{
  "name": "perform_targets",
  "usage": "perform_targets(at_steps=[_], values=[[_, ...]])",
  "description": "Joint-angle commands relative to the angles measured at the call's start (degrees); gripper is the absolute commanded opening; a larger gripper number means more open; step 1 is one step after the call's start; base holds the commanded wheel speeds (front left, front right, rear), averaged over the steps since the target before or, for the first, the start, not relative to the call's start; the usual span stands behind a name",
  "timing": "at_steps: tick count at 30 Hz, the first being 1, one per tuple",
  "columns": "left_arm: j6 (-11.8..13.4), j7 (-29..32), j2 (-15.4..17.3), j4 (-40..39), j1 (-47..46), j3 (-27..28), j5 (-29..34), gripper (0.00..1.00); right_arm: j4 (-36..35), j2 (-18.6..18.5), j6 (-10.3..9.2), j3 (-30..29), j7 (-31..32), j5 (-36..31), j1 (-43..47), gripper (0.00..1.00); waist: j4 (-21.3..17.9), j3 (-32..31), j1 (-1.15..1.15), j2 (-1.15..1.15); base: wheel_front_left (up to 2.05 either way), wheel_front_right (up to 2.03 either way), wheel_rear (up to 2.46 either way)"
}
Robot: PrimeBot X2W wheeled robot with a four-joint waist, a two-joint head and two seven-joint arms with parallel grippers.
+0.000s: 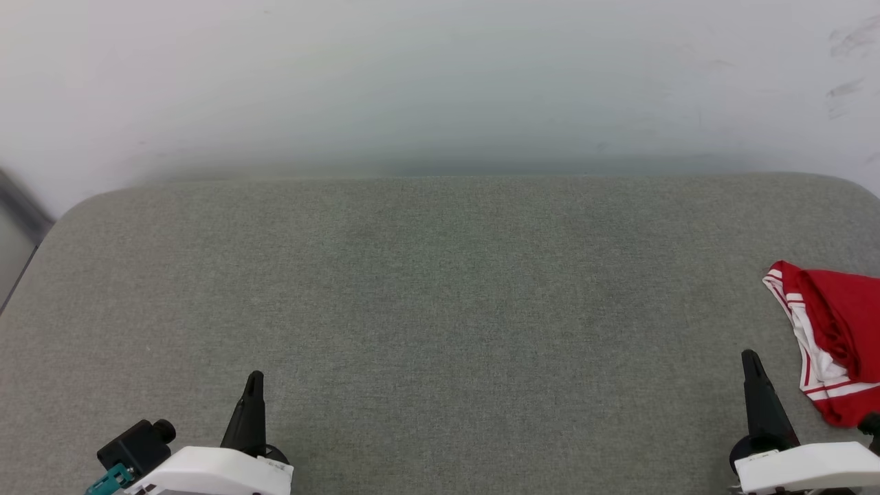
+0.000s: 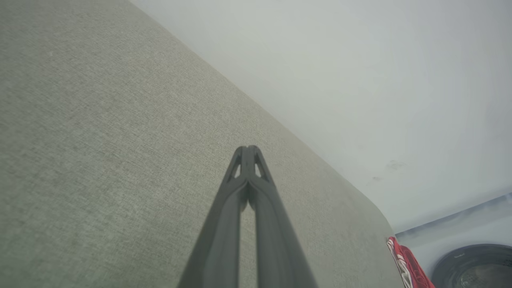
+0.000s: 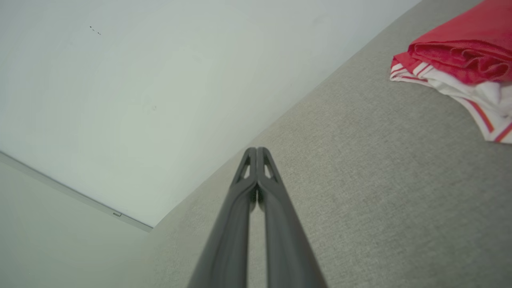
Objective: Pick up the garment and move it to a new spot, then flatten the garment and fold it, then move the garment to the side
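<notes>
- Spreading across most of the head view, the grey padded surface (image 1: 440,309) runs edge to edge, with a pale wall (image 1: 440,82) along the top
- The garment (image 1: 835,337) sits bunched at the right edge of the frame, middle to lower right, partly cut off; its visible part runs up and down the picture, white striped trim towards the centre
- The right gripper (image 1: 751,357), lower right, has its fingers pressed together on nothing; the garment lies just right of it and slightly higher, near but not touching
- The left gripper (image 1: 255,377), lower left, is likewise closed and empty, well apart from the garment, so the right arm looks better placed for the pick
</notes>
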Motion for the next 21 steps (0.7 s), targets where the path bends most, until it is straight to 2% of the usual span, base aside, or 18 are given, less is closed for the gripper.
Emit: perform_targets(at_steps=[1,21], values=[[-0.5,0.3,0.3,-0.4,-1.3,0.3,-1.5,0.0,-0.4,-0.5,-0.01,0.0,0.3,1.5,-1.5,0.0,0.0,0.0,0.0,0.0,0.0,0.0,0.0],[-1.9,3.7,0.4,1.3,-3.6,1.8,-16.1,0.0,1.7,-0.6,0.0,0.0,3.9,15.2,-3.9,0.0,-0.2,0.2,0.0,0.0,0.0,0.0,0.0]])
